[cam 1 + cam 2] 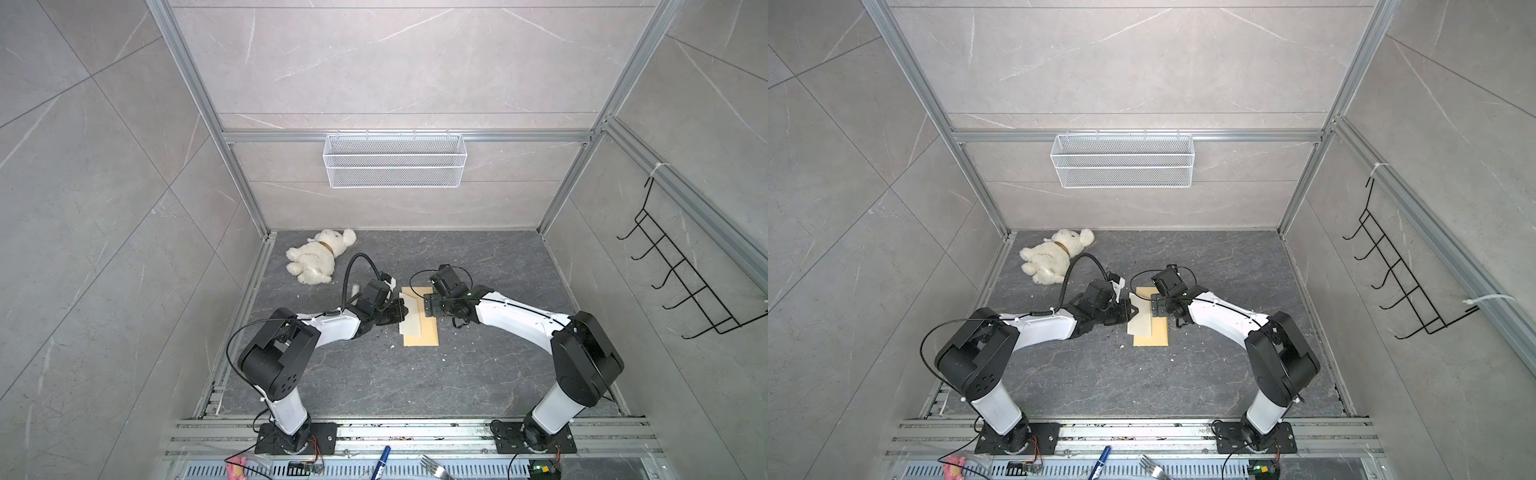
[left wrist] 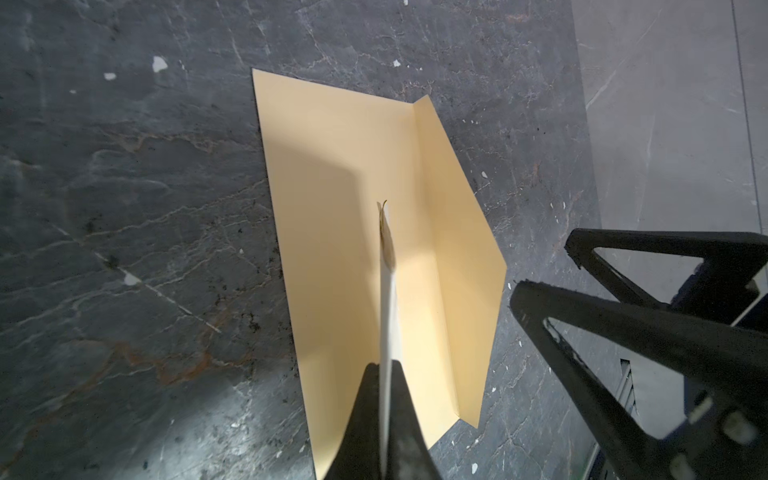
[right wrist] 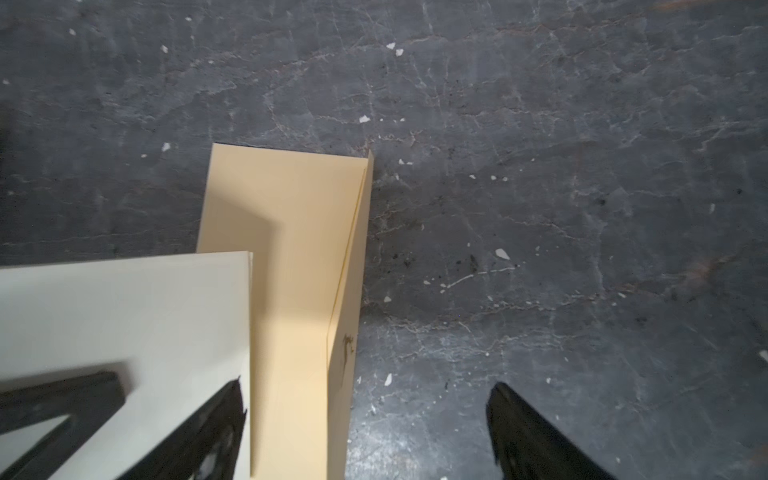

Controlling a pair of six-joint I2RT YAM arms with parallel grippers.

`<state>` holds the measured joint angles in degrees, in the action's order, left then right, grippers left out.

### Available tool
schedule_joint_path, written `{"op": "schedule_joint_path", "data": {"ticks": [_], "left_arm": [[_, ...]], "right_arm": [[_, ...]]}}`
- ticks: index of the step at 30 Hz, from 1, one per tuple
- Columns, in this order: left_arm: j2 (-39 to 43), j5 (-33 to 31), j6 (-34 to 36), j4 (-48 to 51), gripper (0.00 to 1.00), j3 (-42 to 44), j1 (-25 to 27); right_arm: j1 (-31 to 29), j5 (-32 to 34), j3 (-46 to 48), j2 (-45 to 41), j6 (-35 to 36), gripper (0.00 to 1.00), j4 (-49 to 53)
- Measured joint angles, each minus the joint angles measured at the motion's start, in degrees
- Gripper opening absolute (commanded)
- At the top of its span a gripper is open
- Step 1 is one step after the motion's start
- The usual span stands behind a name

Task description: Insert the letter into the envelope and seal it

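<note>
The envelope (image 1: 428, 336) (image 1: 1160, 337) lies flat on the dark table, plain yellow-tan. In the wrist views the envelope (image 2: 332, 199) (image 3: 291, 232) has its flap (image 2: 453, 232) (image 3: 353, 266) standing up along one long side. My left gripper (image 1: 400, 309) (image 1: 1131, 311) (image 2: 386, 368) is shut on the letter (image 1: 409, 320) (image 1: 1142, 322) (image 2: 388, 307) (image 3: 124, 316), a pale folded sheet held on edge over the envelope. My right gripper (image 1: 428, 305) (image 1: 1156, 307) (image 3: 369, 388) hangs open, with nothing in it, over the flap side, close to the letter's edge.
A white teddy bear (image 1: 320, 255) lies at the back left of the table. A wire basket (image 1: 395, 160) hangs on the back wall and a black hook rack (image 1: 685, 282) on the right wall. A blue marker (image 1: 382, 457) and a fork (image 1: 434, 465) lie by the front rail.
</note>
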<state>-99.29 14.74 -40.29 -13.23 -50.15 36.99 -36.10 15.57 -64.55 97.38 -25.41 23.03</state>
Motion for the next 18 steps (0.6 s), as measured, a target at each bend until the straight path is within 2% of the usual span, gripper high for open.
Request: {"op": "schedule_joint_path", "data": {"ticks": [18], "left_arm": [[-2.14, -4.13, 1.77, 2.67, 0.0, -0.61, 0.04]], "right_arm": [[0.0, 11.13, -6.49, 8.5, 4.68, 0.91, 9.05]]}}
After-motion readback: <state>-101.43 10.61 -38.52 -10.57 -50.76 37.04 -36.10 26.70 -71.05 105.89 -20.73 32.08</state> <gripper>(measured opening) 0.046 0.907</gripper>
